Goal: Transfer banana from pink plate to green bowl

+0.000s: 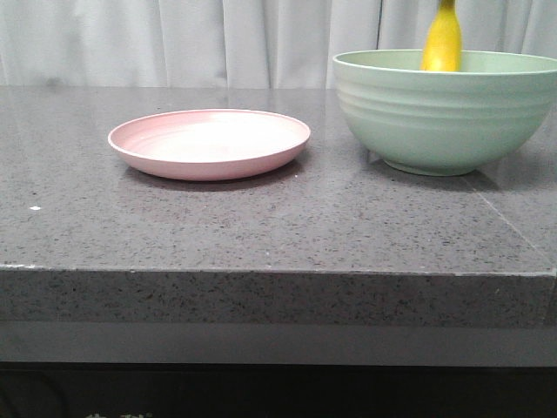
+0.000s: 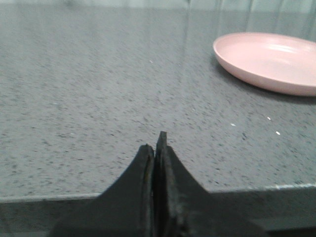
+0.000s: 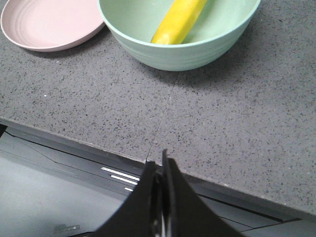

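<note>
Front view: the plate [image 1: 209, 144] sits bare on the grey counter [image 1: 261, 226], left of centre. The bowl [image 1: 448, 111] stands to its right, near but not touching. The banana [image 1: 442, 39] leans inside the bowl, its upper part poking above the rim and running off the top of the frame. No gripper shows here. Count: one plate, one bowl, one banana.

Left wrist view: the left gripper [image 2: 157, 148] hangs low over the counter's near edge, its two fingers pressed flat together with nothing between them. The plate [image 2: 269, 61] lies well ahead and to one side, with nothing on it. The bowl and banana are out of this view. One plate, no other object.

Right wrist view: the right gripper [image 3: 160, 170] is pinched together too, empty, sitting back past the counter's front edge and well apart from the bowl. The bowl [image 3: 182, 47] holds the banana [image 3: 177, 22], which rests against the inner wall, sloping up toward the far rim. The plate [image 3: 49, 24] lies just beside the bowl, rims close; whether they touch I cannot tell. One of each again.

Judging from this, the transfer looks done: the banana is in the bowl, the plate is cleared, and both grippers are free of it and pulled away. Nothing of the task itself seems left, beyond perhaps parking the arms.
</note>
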### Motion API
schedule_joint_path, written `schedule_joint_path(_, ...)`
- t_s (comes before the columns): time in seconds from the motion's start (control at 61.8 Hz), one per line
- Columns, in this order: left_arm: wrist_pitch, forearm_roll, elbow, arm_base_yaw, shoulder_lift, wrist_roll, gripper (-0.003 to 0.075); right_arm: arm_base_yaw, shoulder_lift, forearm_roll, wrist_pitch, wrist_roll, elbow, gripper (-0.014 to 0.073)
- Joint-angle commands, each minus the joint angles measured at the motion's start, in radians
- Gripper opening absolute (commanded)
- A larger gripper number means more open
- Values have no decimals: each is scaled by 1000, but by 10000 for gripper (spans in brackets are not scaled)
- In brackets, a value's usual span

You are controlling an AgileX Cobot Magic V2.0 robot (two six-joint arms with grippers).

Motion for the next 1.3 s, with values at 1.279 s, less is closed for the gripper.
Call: schedule_joint_path(1.279,-217,16,27,116,-178,-14,-18,0,2,26,-50,-2,-22,-68)
